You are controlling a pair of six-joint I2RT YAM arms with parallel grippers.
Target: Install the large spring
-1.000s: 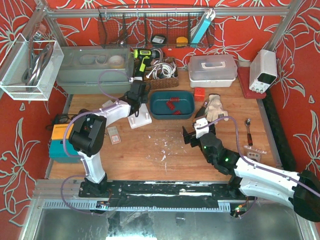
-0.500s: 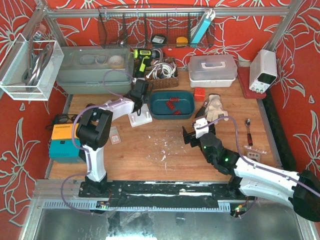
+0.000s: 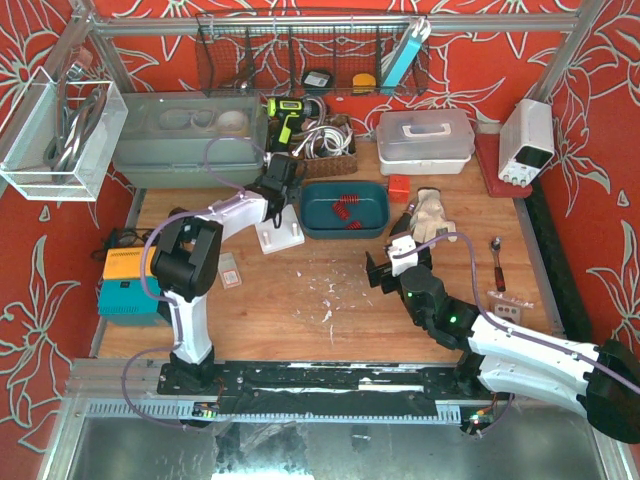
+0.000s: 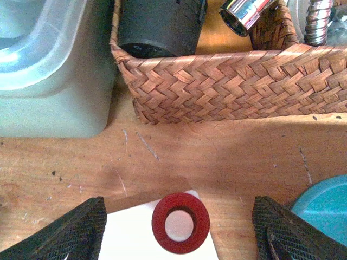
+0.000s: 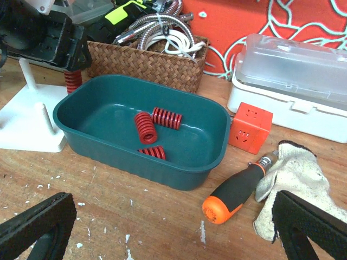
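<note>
The large red spring [image 4: 180, 222] stands upright over a white peg at the back corner of the white stand [image 4: 130, 238]; from above it shows as a red ring with the peg's top in its middle. My left gripper [image 4: 181, 234] hangs straight over it, open, with a finger well clear of the spring on each side. The right wrist view shows the same spring [image 5: 71, 80] on its peg below the left gripper [image 5: 51, 40]. My right gripper [image 5: 176, 233] is open and holds nothing, well above the table in front of the teal tray [image 5: 179, 173].
The teal tray [image 3: 372, 222] holds three loose red springs [image 5: 145, 127]. A wicker basket [image 4: 227, 81] of tools and a grey-green bin [image 4: 49, 81] stand just behind the stand. An orange cube [image 5: 249, 128], a screwdriver [image 5: 238, 189] and a glove [image 5: 290, 184] lie right of the tray.
My left gripper moved back and right over the stand's rear peg, then opened its jaws and let go of the spring, which stays on the peg. The right arm has not moved.
</note>
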